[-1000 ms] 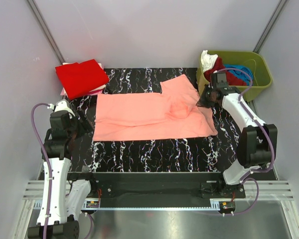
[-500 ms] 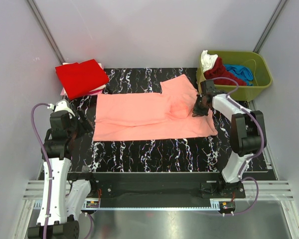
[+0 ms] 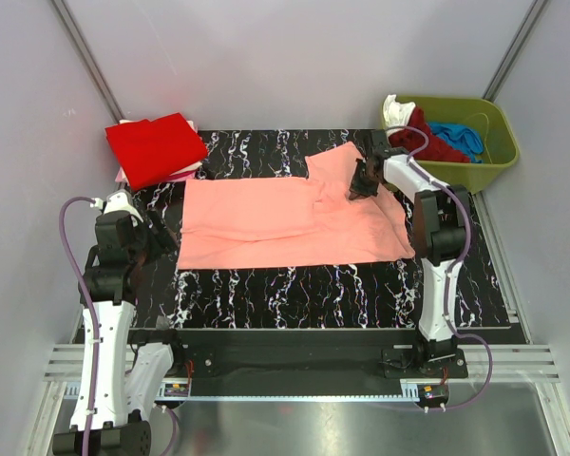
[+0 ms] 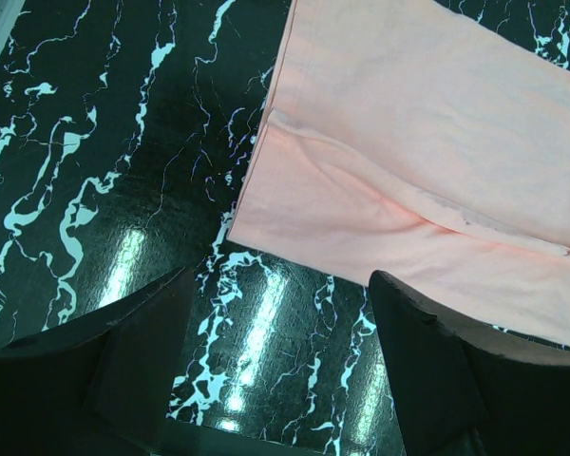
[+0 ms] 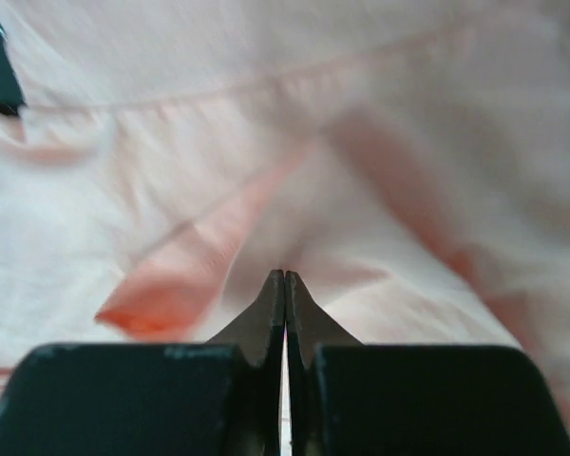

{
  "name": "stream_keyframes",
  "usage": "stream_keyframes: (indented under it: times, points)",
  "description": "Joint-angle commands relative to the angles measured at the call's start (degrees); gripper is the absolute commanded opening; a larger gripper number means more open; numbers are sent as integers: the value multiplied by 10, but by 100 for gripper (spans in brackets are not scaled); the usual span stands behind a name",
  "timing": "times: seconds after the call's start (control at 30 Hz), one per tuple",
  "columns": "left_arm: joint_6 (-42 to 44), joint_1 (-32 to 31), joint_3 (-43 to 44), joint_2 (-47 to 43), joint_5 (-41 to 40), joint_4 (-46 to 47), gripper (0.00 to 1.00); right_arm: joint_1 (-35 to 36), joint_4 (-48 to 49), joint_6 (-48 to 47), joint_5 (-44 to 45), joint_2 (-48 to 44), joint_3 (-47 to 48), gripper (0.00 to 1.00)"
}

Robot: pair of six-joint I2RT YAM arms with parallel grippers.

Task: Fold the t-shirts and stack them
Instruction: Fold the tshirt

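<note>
You have the salmon-pink t-shirt spread flat on the bench just left of the olive-green tub. Your right tool is pinched closed on a pucker of its cloth at the end nearest the tub. Your left tool hangs with fingers spread over bare bench at the shirt's edge farthest from the tub.

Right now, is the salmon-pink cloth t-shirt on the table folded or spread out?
Spread out: the salmon-pink cloth t-shirt lies flat across the black marbled table, rumpled near the right gripper.
</note>
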Motion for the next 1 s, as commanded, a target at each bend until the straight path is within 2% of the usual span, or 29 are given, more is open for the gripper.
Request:
stream_keyframes:
  times: [0.0, 0.07, 0.2, 0.27, 0.3, 0.33, 0.4, 0.43, 0.53, 0.63, 0.67, 0.77, 0.9, 0.97]
  points:
    - [0, 2, -5, -6, -5, 28, 80, -6, -2, 5, -14, 38, 110, 0]
    - [0, 2, -5, -6, -7, 27, 80, -6, -17, 10, -21, 50, 165, 0]
    - [0, 2, -6, -2, -7, 28, 80, -6, -5, 22, -15, -3, 172, 1]
    - [0, 2, -5, 2, -6, 28, 80, -6, -4, 19, -15, -49, 160, 17]
    - [0, 3, -5, 10, -6, 28, 80, -7, -7, 11, -17, -79, 156, 28]
    - [-1, 2, -5, 14, -6, 28, 81, -7, -19, 8, -17, -94, 153, 44]
    - [-3, 2, 4, 31, -10, 16, 82, -7, -32, -3, -9, -128, 128, 54]
    - [-4, 2, 8, 36, -8, 10, 82, -6, -34, -5, -7, -168, 93, 61]
    - [-35, 2, 10, 45, 13, 0, 84, -7, -34, -14, 2, -250, 27, 70]
    - [-78, 2, -20, 48, 50, -5, 85, -10, -45, -1, 24, -337, -115, 80]
    - [-90, 2, -29, 49, 52, -9, 85, -16, -42, 18, 20, -361, -149, 87]
    - [-124, -1, -32, 53, 28, -27, 87, -29, -29, 54, -18, -445, -288, 100]
    - [-177, -1, -72, 57, 68, 6, 84, -62, -47, 103, -45, -517, -406, 99]
    - [-203, -2, -117, 64, 75, 36, 82, -73, -26, 144, -53, -549, -481, 98]
